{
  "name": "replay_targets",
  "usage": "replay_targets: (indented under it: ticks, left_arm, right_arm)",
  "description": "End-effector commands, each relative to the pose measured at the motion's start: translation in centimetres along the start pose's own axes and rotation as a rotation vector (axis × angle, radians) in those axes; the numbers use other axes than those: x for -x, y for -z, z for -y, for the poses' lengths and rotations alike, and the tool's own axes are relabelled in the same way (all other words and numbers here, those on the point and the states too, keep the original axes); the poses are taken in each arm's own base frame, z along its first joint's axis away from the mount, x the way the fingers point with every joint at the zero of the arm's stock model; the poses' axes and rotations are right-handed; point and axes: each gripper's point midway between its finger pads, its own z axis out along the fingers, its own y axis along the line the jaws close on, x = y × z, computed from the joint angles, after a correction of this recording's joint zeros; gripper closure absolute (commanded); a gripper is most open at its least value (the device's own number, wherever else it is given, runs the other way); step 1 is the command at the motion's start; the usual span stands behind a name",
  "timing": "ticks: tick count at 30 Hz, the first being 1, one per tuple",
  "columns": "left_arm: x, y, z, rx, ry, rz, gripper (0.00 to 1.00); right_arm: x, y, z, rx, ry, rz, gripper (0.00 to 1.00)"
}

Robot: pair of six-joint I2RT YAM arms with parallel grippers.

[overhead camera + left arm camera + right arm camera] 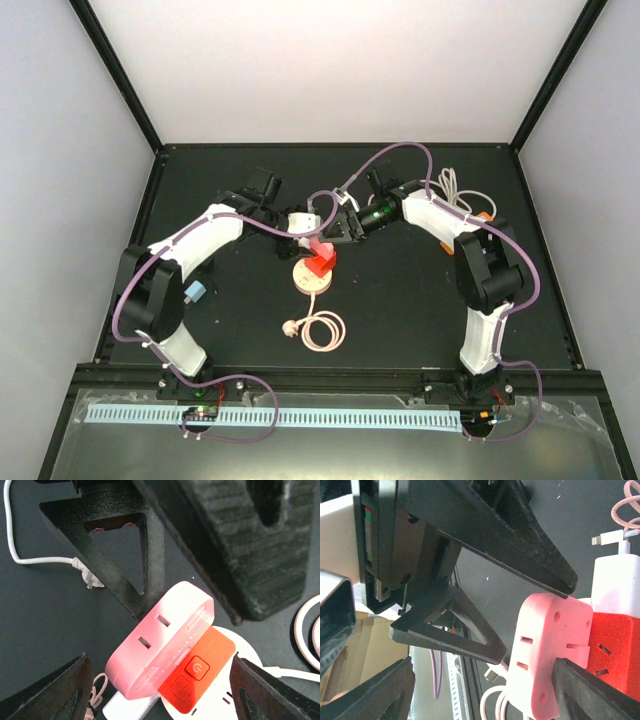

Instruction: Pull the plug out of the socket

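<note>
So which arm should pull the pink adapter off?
Left, likely: the pink adapter sits centred between the open fingers of the left gripper; in the right wrist view it's off-centre.

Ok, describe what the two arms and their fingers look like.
The left arm and right arm have white shells with black joints, and a looping purple cable runs along each. Their fingers are black triangular wedges with a ridged, printed-looking texture.
</note>
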Motion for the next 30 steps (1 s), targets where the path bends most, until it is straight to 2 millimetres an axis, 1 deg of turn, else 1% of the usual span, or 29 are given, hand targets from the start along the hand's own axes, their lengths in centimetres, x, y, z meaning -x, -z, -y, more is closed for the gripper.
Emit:
replay_targets:
  ticks: [1,7,15,23,30]
  left_arm:
    - [2.3,0.3,-0.7,-0.007,-0.104,0.098,0.25]
    - [2.7,-0.1,-0.7,-0.018,-0.106,0.103,0.35]
    - [2.2,-0.4,-0.5,-0.033,-0.092,0.078,0.53]
    - [1.9,-0.7,0.0,-0.051,-0.085,0.057,0.63]
    - [1.7,-0.9,0.1,-0.048,-0.055,0.028,0.71]
  right_arm:
    - [-0.2,0.3,-1.7,0.04,0.035,0.002,0.22]
    - [-0.2,0.6,-2.4,0.042,0.056,0.004,0.22]
    - [-0.5,1.6,-2.7,0.03,0.067,0.001,0.22]
    - [-0.1,3.5,-3.0,0.027,0.072,0.038,0.22]
    - [0.0,5.3,-2.8,0.003,0.073,0.068,0.22]
